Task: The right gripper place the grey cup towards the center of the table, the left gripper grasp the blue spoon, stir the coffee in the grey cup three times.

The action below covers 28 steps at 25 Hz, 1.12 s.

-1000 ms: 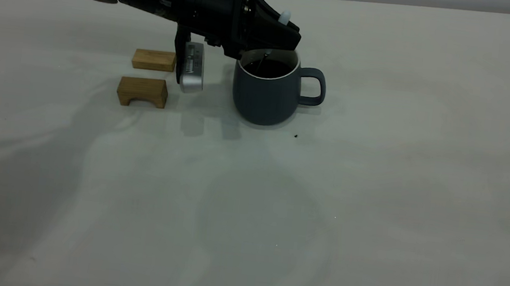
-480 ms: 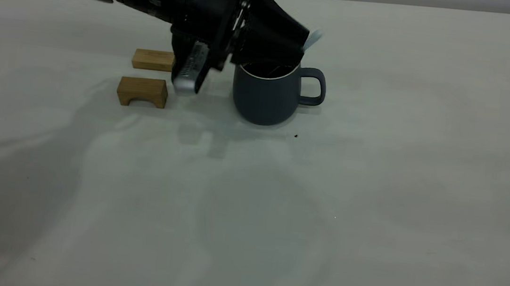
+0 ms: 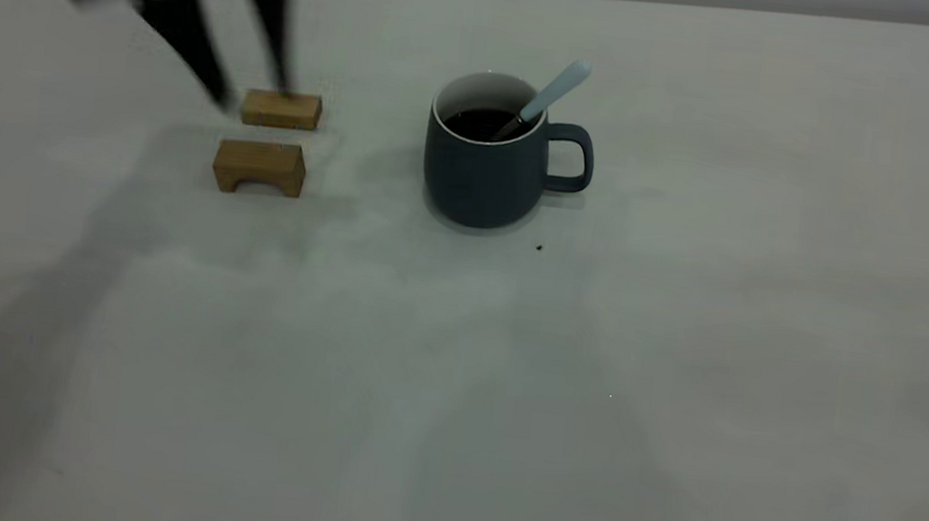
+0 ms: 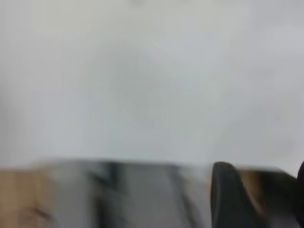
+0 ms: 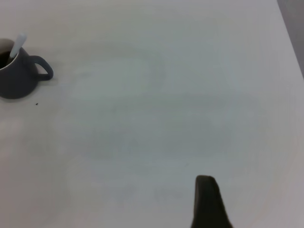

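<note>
The grey cup point(image 3: 482, 172) stands upright on the table point(image 3: 678, 361), a little left of the middle, its handle pointing right. Dark coffee point(image 3: 475, 122) fills its bottom part. The blue spoon point(image 3: 555, 93) leans in the cup against the rim above the handle, held by nothing. My left gripper point(image 3: 251, 94) is a blurred shape far left of the cup, open and empty, its tips just above the rear wooden block. The right wrist view shows the cup point(image 5: 16, 76) and spoon point(image 5: 18, 45) far away, with a part of my right gripper point(image 5: 206, 199) over bare table.
Two tan wooden blocks lie left of the cup, a flat one point(image 3: 280, 109) behind and an arched one point(image 3: 259, 166) in front. A tiny dark speck point(image 3: 538, 248) sits just in front of the cup. The table's right edge point(image 5: 289, 42) appears in the right wrist view.
My left gripper let go of the spoon and swung away from the cup to the left, over the wooden blocks. The spoon now leans free in the cup. The cup stayed put.
</note>
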Each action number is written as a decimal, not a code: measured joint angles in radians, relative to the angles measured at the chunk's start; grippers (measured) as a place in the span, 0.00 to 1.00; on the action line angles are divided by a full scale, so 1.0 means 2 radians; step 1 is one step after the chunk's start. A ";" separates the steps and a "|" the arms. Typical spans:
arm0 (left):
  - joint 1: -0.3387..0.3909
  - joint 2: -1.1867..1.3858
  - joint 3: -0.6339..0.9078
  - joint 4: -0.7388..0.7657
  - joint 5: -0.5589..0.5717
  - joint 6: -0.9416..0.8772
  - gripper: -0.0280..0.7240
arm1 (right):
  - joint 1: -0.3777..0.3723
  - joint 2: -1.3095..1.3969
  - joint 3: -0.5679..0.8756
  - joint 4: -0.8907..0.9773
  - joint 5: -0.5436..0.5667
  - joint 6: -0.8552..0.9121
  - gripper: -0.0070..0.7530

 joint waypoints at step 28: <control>0.000 -0.668 0.235 0.202 0.000 0.198 0.56 | 0.000 0.000 0.000 0.000 0.000 0.000 0.70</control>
